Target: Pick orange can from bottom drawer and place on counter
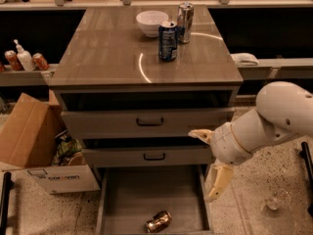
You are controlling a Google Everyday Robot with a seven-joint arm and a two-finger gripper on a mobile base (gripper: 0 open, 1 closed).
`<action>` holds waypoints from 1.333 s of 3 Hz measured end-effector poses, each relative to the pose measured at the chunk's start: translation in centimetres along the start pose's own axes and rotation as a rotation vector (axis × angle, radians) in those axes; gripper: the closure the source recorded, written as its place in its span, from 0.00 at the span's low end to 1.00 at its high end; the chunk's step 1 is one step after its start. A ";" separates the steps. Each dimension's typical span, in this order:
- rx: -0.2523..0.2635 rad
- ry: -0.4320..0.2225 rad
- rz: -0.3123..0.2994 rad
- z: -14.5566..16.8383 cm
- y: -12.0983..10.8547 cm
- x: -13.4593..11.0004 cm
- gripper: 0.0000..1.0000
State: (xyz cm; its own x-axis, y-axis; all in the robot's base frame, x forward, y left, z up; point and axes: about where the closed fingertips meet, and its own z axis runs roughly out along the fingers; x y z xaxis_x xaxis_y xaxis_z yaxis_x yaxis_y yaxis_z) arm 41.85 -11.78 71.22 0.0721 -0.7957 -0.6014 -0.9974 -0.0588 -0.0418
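Observation:
The orange can [158, 221] lies on its side near the front of the open bottom drawer [132, 195], on its grey floor. My gripper [211, 157] hangs at the drawer's right side, in front of the middle drawer's right end, above and to the right of the can. Its two cream fingers [218, 180] are spread apart and hold nothing. The counter [107, 53] is the glossy top of the cabinet above.
A dark blue can [167, 40], a taller silver can [185, 22] and a white bowl [151, 22] stand at the counter's back. A cardboard box [29, 136] sits on the floor at the left. A small glass [278, 199] stands on the floor at the right.

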 end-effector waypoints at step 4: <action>-0.035 -0.014 0.085 12.8 -1.6 12.0 0.00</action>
State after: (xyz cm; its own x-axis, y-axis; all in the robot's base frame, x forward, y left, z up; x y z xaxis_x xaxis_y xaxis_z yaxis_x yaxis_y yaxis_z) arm 44.26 -13.53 53.79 -0.0135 -0.7904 -0.6124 -0.9992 -0.0120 0.0375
